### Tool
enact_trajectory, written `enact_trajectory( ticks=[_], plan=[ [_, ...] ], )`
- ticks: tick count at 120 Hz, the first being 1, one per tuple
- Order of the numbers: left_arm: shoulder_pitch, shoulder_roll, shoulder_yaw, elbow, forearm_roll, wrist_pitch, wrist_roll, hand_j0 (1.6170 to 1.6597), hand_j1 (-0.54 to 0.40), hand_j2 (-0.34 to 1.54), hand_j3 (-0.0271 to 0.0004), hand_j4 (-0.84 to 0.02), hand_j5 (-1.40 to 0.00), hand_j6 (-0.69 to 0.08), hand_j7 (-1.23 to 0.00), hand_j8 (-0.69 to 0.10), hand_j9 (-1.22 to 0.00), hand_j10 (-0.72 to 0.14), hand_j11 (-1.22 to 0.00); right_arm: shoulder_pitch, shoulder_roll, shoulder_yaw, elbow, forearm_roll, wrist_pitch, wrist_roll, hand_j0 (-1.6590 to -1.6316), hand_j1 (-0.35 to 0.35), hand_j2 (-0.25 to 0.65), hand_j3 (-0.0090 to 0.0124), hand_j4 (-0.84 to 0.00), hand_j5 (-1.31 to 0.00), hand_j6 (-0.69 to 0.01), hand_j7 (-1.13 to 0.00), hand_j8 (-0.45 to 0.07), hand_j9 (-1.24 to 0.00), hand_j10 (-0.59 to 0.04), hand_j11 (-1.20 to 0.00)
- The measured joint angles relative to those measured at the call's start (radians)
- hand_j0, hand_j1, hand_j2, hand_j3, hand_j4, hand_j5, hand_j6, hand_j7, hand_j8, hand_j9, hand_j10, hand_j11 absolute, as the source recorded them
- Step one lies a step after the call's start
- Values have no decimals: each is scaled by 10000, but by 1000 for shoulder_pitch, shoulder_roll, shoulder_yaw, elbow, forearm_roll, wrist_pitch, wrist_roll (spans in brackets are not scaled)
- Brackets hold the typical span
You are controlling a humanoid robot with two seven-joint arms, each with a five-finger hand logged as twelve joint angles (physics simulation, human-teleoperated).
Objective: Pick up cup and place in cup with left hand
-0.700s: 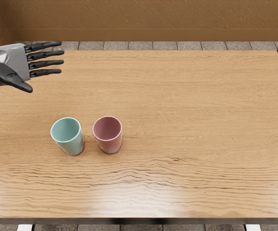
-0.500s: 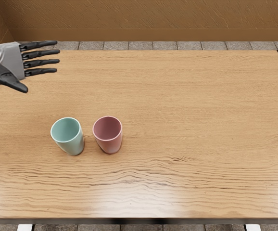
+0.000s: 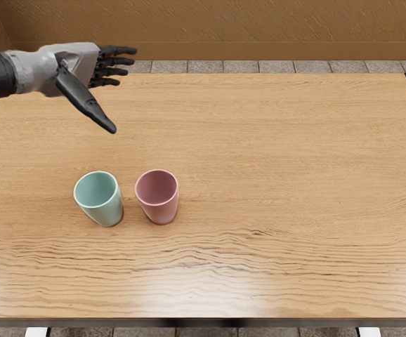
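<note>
Shifted rightward since the earlier frame, the grey-and-black mechanical left hand (image 3: 76, 64) extends its fingers, thumb spread, grasping nothing; the tapered teal cup (image 3: 103, 205) and tapered pink cup (image 3: 161, 206) stand upright, slightly apart, on the wood-grained worktop (image 3: 294, 175).

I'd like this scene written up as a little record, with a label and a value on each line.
cups: a teal cup and a pink cup
cup position: upright, side by side on the table
nested: no
robot hand: left hand, beyond the cups
fingers: spread, holding nothing
right hand: not in view
</note>
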Motion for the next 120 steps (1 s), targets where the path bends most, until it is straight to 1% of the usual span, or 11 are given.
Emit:
enact_trajectory(
  ticks=[6,10,18,22,31,47,65,85,96,105,120],
  plan=[
    [-53,-7,91,-54,4,86,-22,16580,3373,25,0,-106,-134,-108,-134,-108,-133,-107,-133,0,0,0,0,0,0,0,-16580,-3310,-31,0,-150,-195,-150,-195,-150,-195,-150,-195],
    [-85,-36,153,-89,5,146,-36,16580,3370,26,0,-108,-137,-110,-137,-110,-136,-109,-136,0,0,0,0,0,0,0,-16581,-3311,-31,0,-150,-194,-149,-194,-149,-194,-149,-194],
    [-122,-52,254,-149,7,241,-54,16580,3322,33,0,-152,-189,-155,-188,-155,-188,-152,-187,0,0,0,0,0,0,0,-16581,-3311,-31,0,-150,-194,-149,-194,-150,-194,-150,-194],
    [-129,-57,291,-172,7,261,-59,16580,3290,38,0,-178,-224,-182,-223,-182,-223,-179,-222,0,0,0,0,0,0,0,-16581,-3310,-31,0,-150,-195,-150,-195,-150,-195,-150,-195],
    [-132,-63,345,-205,7,224,-65,16581,3203,54,0,-252,-319,-256,-318,-256,-318,-253,-317,0,0,0,0,0,0,0,-16581,-3310,-31,0,-150,-195,-150,-195,-150,-195,-150,-195],
    [-115,-65,393,-227,8,194,-70,16581,3053,79,0,-376,-481,-381,-481,-381,-480,-378,-480,0,0,0,0,0,0,0,-16581,-3310,-31,0,-150,-195,-150,-195,-150,-195,-150,-195],
    [-112,-108,430,-229,9,314,-74,16581,2827,117,0,-564,-726,-568,-725,-568,-725,-565,-724,0,0,0,0,0,0,0,-16581,-3310,-31,0,-151,-195,-150,-195,-150,-195,-150,-195],
    [-121,-142,443,-230,10,356,-75,16581,2687,141,0,-678,-877,-682,-877,-683,-876,-680,-876,0,0,0,0,0,0,0,-16581,-3310,-31,0,-151,-195,-150,-195,-150,-195,-150,-195],
    [-147,-179,447,-229,10,364,-69,16581,2484,175,0,-847,-1097,-851,-1096,-851,-1096,-849,-1095,0,0,0,0,0,0,0,-16581,-3310,-31,0,-151,-195,-150,-195,-150,-195,-150,-195],
    [-171,-202,456,-228,10,386,-54,16581,2340,198,0,-966,-1252,-970,-1252,-970,-1251,-968,-1251,0,0,0,0,0,0,0,-16581,-3309,-31,0,-151,-195,-150,-195,-150,-195,-150,-195],
    [-186,-234,485,-227,10,444,-41,16581,2090,239,0,-1175,-1523,-1178,-1523,-1179,-1522,-1176,-1522,0,0,0,0,0,0,0,-16581,-3310,-31,0,-151,-195,-150,-195,-150,-195,-150,-195]
  ],
)
